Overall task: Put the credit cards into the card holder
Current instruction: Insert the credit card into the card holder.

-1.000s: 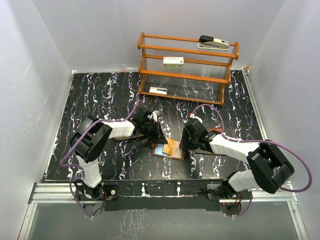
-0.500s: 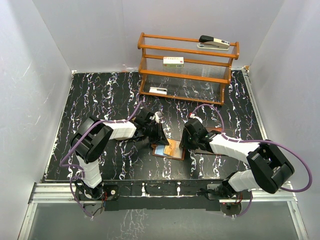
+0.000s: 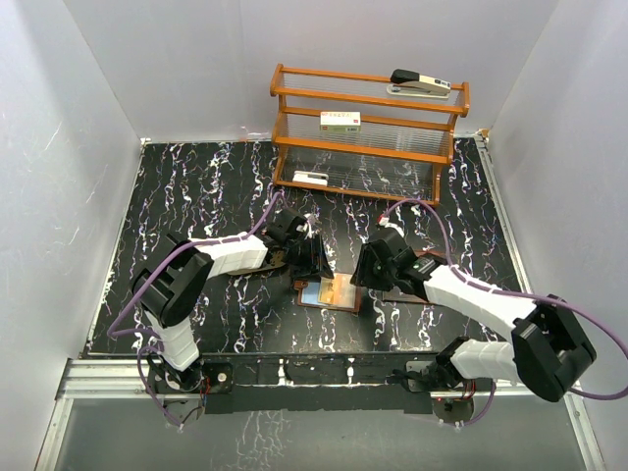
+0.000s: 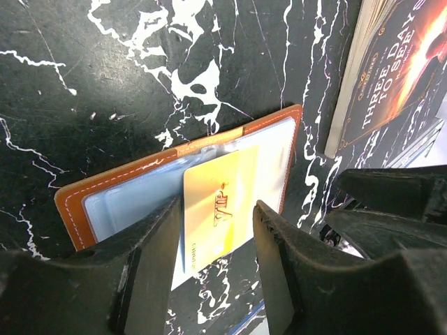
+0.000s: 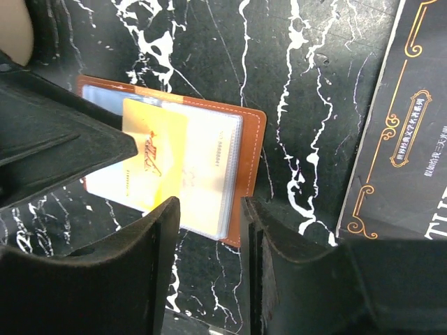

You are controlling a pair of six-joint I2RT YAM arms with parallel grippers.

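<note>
Both apart, the left pincer [image 4: 218, 206] and right pincer [image 5: 208, 206] hang over the brown leather card holder [image 4: 126, 202]. Beneath them lies a glossy gold card [image 4: 220, 188], perhaps half-tucked, with a dark booklet [image 5: 391, 125] rightward.

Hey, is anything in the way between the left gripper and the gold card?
Nothing visible. The gold card lies uncovered on the open card holder, with the left gripper open directly over it.

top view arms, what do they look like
Both the left arm and the right arm have white link shells with black joints, and a purple cable loops along each. The end effector fingers are matte black and wedge-shaped.
</note>
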